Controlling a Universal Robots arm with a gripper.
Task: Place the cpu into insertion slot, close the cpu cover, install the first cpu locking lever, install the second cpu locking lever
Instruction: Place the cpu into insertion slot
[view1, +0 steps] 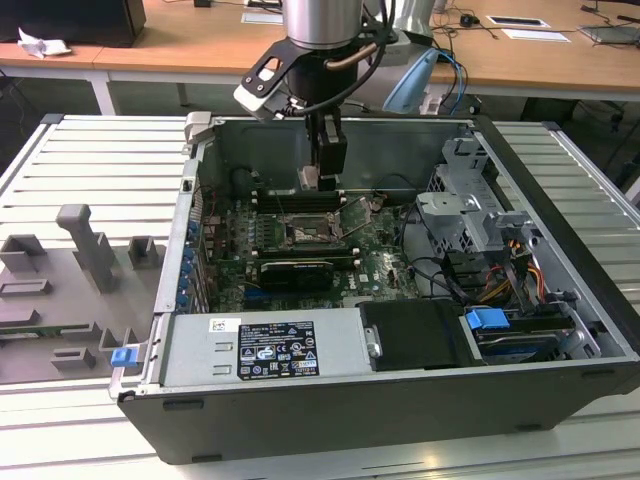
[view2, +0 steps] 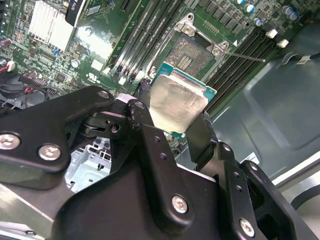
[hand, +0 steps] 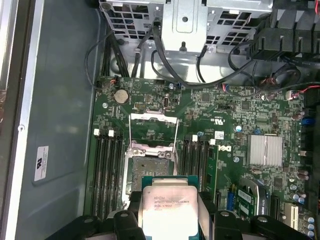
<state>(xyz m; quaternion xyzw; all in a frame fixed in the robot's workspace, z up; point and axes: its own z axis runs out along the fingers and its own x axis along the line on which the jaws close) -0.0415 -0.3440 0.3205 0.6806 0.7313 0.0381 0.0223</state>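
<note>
The gripper, upper centre in the exterior view, clamps the cpu by two opposite edges; the cpu is a flat square chip with a dull silver lid on a green substrate. No step is complete: the insertion slot, a dark square socket, lies empty just beyond the chip, and the cpu cover, a thin metal frame, stands open

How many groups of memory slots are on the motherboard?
2: one group of memory slots along one side of the insertion slot, the other group along the opposite side. The cpu may hide more.
</note>
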